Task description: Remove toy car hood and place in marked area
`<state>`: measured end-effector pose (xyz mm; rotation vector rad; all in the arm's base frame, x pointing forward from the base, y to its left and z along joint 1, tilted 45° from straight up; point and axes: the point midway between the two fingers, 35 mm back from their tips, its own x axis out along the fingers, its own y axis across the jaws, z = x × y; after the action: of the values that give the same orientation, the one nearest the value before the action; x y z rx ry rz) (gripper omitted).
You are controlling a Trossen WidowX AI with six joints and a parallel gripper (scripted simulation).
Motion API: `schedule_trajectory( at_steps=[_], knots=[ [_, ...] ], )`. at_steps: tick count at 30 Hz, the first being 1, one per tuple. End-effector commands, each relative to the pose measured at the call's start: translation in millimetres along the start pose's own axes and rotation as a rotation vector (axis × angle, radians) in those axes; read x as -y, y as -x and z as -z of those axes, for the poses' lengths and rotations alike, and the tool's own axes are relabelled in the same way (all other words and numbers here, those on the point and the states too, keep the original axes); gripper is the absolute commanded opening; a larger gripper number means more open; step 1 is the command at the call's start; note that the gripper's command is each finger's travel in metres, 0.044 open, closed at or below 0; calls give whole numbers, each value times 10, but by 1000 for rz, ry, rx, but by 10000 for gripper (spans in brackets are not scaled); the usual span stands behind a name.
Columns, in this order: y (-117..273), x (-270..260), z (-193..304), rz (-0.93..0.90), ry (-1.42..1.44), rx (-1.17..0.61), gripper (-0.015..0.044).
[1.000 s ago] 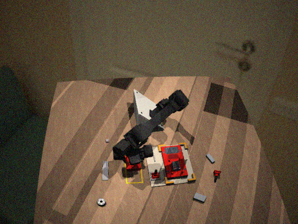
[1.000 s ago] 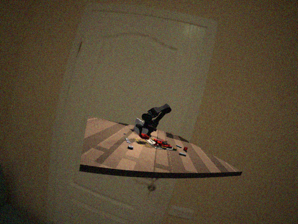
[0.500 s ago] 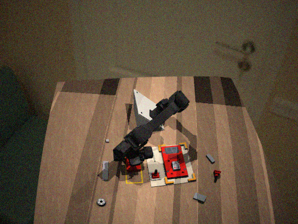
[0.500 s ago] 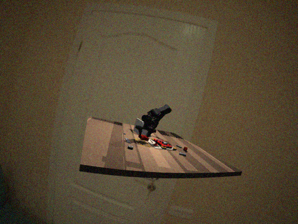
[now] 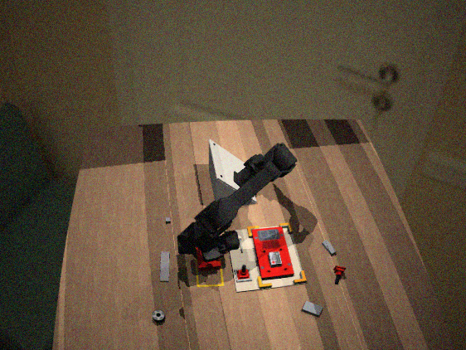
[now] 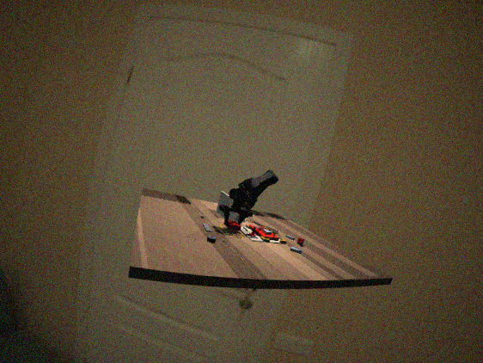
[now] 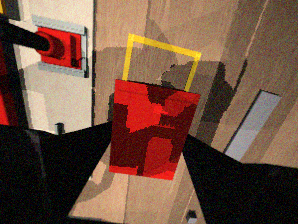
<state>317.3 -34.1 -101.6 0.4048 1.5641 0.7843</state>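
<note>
The hood (image 5: 210, 264) (image 6: 234, 225) (image 7: 150, 125), a red rectangular panel, is between the two black fingers of my gripper (image 5: 207, 259) (image 7: 148, 130), which is shut on it. The yellow outline of the marked area (image 5: 210, 285) (image 7: 165, 45) lies on the table; its far part shows beyond the hood, and the hood and arm hide the rest. The hood's height above the table is hard to tell. The toy car's red body (image 5: 265, 265) (image 7: 6, 105) lies on the white board, to the right of the hood in the top view.
The white board (image 5: 249, 287) (image 7: 55, 97) carries a red block with a black peg (image 5: 243, 274) (image 7: 62, 47) beside the outline. A grey bar (image 5: 164, 266) (image 7: 252, 125) lies on the outline's other side. A wheel (image 5: 158, 316) and a white wedge-shaped stand (image 5: 225, 166) are farther away.
</note>
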Motion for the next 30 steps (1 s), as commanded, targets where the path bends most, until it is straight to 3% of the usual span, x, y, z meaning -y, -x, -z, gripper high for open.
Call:
schedule_trajectory(
  at_steps=[1,30],
  knots=[
    [-44,-10,16,-6,-8,0,0],
    [-160,-12,14,-7,-8,0,0]
  ],
)
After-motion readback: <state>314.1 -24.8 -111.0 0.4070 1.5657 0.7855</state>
